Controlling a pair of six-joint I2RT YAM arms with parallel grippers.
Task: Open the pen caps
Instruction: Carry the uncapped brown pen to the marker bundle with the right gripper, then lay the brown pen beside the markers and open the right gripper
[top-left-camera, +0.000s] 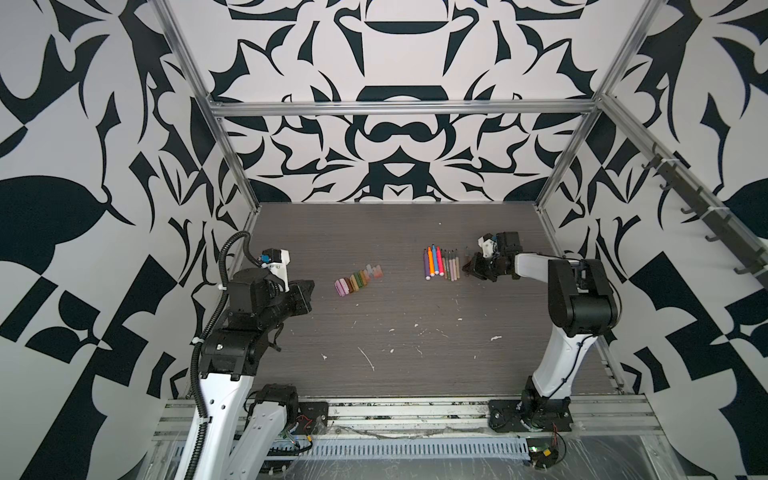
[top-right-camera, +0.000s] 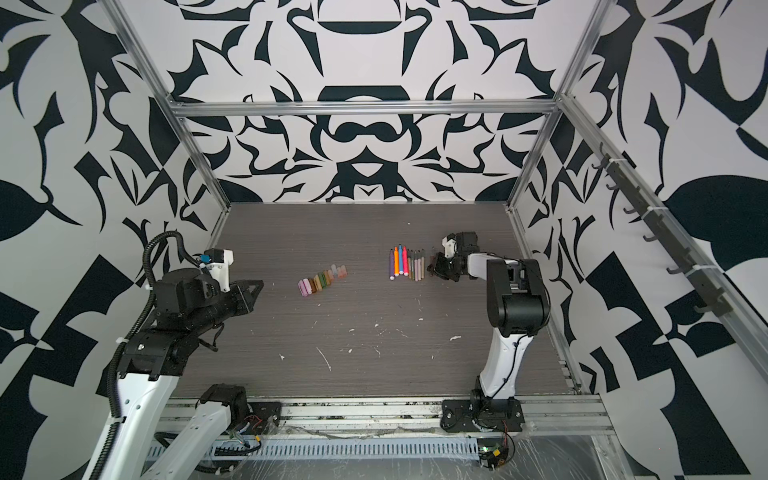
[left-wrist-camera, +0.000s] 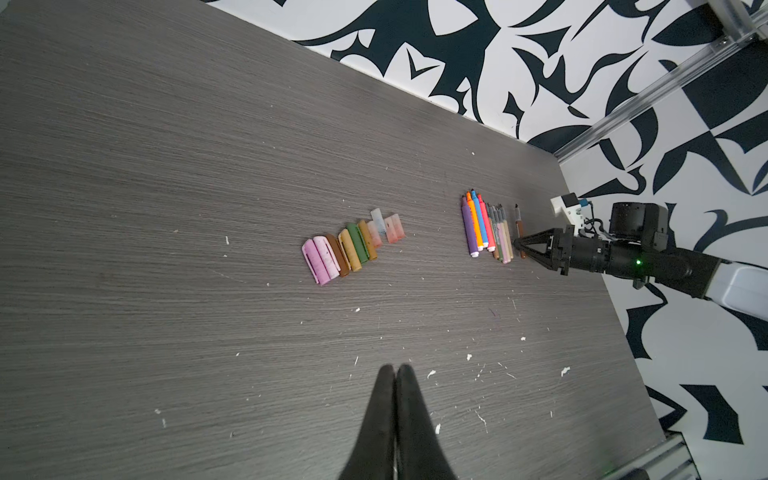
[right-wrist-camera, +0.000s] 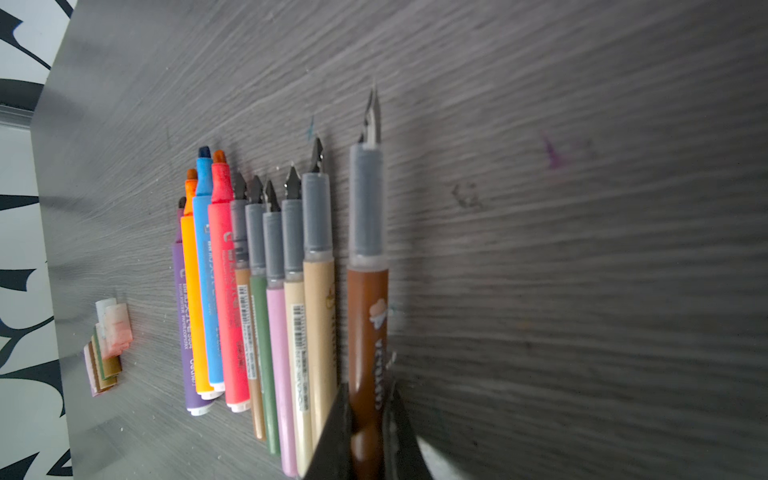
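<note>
On the grey wood-grain surface (top-left-camera: 374, 232), two black-and-white arms reach in from the near rail: left arm (top-left-camera: 232, 345) on the left side, right arm (top-left-camera: 582, 299) on the right.

Left pincer (left-wrist-camera: 395, 368): fingers pressed together, nothing between them. It hangs over bare surface, well apart from the pen caps and the pens.

Right pincer (right-wrist-camera: 368, 399): closed on the brown pen (right-wrist-camera: 368, 316), clamped at the tail end of the barrel. Nib bare, pointing toward the far wall. Cannot tell if the pen rests on the surface or sits just above it.

The pens (top-left-camera: 440, 264): row of nine, right of centre, lying side by side and touching, tips toward the far wall, all uncapped. Left to right in both top views: purple, orange, blue, pink-red, ochre, olive, lilac, cream, tan. The brown pen is just beside the tan one with a small gap, parallel to the row.

Pen caps (top-left-camera: 359, 278): short slanted row left of centre, well apart from the pens, lying flat and packed together. Two lilac-pink, brown, tan, olive, ochre, then a few pale pinkish translucent ones with a pale bluish one among them.

White flecks (top-left-camera: 368, 357) scattered over the near half of the surface.
</note>
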